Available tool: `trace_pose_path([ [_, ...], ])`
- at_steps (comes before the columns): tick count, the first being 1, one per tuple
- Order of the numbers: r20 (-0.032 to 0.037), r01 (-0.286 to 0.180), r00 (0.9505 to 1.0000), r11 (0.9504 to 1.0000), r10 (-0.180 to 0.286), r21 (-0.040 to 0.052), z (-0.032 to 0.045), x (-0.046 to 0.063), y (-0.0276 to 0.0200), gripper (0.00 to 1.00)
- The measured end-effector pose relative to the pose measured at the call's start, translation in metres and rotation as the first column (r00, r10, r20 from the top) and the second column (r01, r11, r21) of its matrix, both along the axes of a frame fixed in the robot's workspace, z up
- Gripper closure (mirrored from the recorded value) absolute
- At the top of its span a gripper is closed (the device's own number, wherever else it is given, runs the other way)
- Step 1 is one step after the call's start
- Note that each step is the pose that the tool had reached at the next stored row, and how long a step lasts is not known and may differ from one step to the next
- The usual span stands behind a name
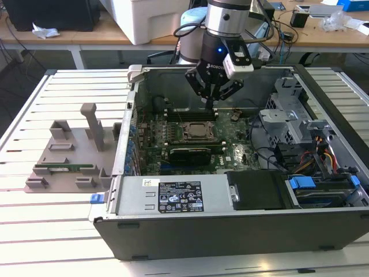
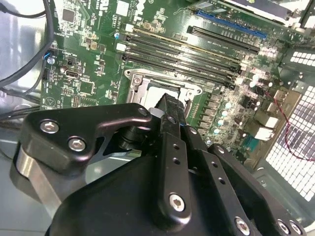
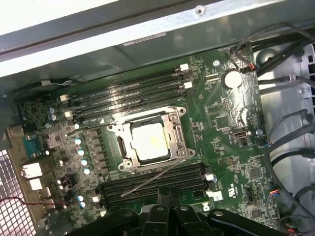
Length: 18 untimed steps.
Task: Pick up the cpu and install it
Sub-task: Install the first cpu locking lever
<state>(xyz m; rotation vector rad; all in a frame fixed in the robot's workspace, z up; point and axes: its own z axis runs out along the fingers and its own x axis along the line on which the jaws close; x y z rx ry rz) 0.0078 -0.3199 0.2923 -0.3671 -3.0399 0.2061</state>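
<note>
Open PC case (image 1: 230, 196) fills centre and right of the exterior view, lying on a slatted white table (image 1: 34, 231); grey plastic fixture tray (image 1: 69, 156) w/ upright posts sits on the slats at centre-left, well apart from the arm. Green motherboard (image 1: 190, 147) lies flat in the case floor, drive bays & cable bundle to the exterior view's right. Arm comes down from top centre of that view, gripper (image 1: 210, 104) inside the case, just above the board, near the upper edge of the socket frame (image 1: 199, 131). Fingers drawn together to a narrow tip, nothing seen between them; in second wrist view the black finger links (image 2: 170, 142) converge just short of the socket, tip hidden by own body. Cpu (image 3: 149, 141) sits seated in the socket, centre of first wrist view: pale shiny square inside the dark metal frame, memory slots (image 3: 128, 93) above it and more slots below. Thin retention lever (image 3: 157, 177) lies diagonally across lower slots, unlatched-looking.
</note>
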Motion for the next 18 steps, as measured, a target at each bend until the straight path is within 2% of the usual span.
trace_pose_path([
  [5,0.0,-0.054,0.9986,0.9986,0.054,0.0,0.0,0.0,0.0,0.89],
  [9,0.0,-0.077,0.9971,0.9971,0.077,0.0,0.0,0.0,0.0,0.89],
  [12,0.0,-0.112,0.9937,0.9937,0.112,0.0004,0.0,0.0,0.0,0.89],
  [13,0.0015,-0.112,0.9937,0.9936,0.112,0.0127,0.0,0.0,0.0,0.89],
  [14,0.0038,-0.113,0.9936,0.9931,0.112,0.0338,-0.0001,0.0,0.0,0.89],
  [15,0.0069,-0.113,0.9936,0.9918,0.113,0.0603,0.0,0.0,0.0,0.89],
  [16,0.0115,-0.116,0.9932,0.988,0.116,0.1012,0.0,0.0,0.0,0.89],
  [17,0.0133,-0.124,0.9923,0.9855,0.123,0.1163,0.0,0.0,0.0,0.89],
  [18,0.0144,-0.134,0.991,0.9831,0.133,0.1247,0.0,0.0,0.0,0.89],
])
